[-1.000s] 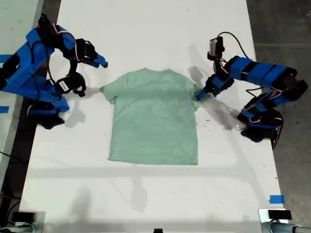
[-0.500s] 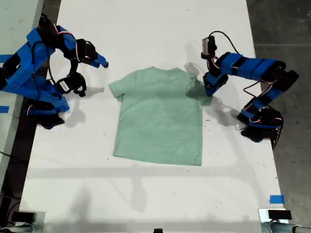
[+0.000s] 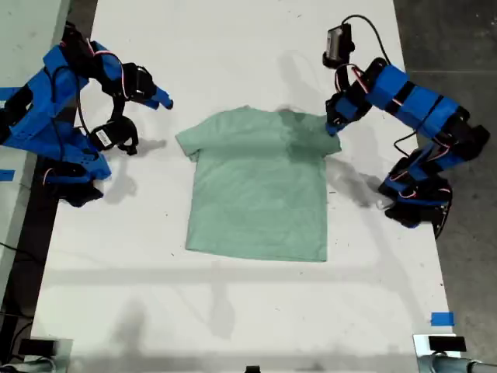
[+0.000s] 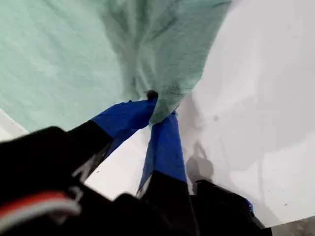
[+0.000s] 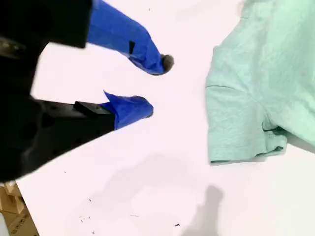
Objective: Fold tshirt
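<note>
Two grippers appear, and only one is engaged. My first gripper [image 4: 158,109] is closed on a bunched sleeve of the tshirt [image 3: 256,186], its blue fingertips [image 4: 129,115] pinching the hem so that the cloth hangs in folds above the table [image 3: 233,47]; in the exterior view this pinch sits at the shirt's shoulder corner nearest the arm with the raised camera. My second gripper [image 5: 147,86] stands apart from the shirt's opposite sleeve, jaws parted and holding nothing. The shirt itself lies flat on the white table between the two arms, collar away from the camera and hem toward it. The grip looks shallow, taken at the sleeve edge only, so a quick pull would probably let the fabric slip free; with the far side unheld, dragging may also slide the whole shirt rather than fold it. How much cloth lies between the closed jaws cannot be told, since the fold covers them. The first gripper's body blocks much of its own view, and the collar detail is too faint to read.
</note>
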`<action>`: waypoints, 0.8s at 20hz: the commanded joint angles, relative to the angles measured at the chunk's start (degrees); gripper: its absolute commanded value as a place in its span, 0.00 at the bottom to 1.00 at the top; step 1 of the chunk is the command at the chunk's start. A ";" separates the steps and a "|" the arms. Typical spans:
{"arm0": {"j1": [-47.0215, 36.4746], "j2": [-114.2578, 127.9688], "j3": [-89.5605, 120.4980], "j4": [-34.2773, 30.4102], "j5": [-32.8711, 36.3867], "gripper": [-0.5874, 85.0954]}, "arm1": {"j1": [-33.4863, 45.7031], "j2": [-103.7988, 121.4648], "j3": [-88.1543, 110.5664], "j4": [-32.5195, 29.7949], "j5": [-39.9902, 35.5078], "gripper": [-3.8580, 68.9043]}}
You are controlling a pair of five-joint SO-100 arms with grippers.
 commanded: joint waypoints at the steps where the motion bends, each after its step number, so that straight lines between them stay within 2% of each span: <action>1: -0.79 0.00 -0.44 -1.14 0.26 0.14 | -6.06 -4.04 -13.01 1.76 3.69 0.05; 5: -0.79 0.62 0.09 -0.97 0.26 0.14 | -13.36 -23.99 -33.66 2.29 7.47 0.05; 9: -1.32 1.76 1.49 -1.14 0.26 0.14 | -16.96 -45.00 -58.54 3.96 8.53 0.05; 13: -1.32 1.85 2.11 -1.76 0.26 0.14 | -17.75 -54.84 -60.47 -3.78 10.28 0.08; 14: -1.32 1.67 2.20 -1.93 0.26 0.14 | -18.37 -56.34 -60.47 -6.06 9.67 0.26; 15: -1.41 1.41 2.20 -2.02 0.26 0.14 | -18.90 -56.95 -60.56 -6.77 10.37 0.39; 16: -1.58 1.14 2.20 -2.02 0.44 0.14 | -19.25 -56.60 -60.56 -6.33 10.55 0.56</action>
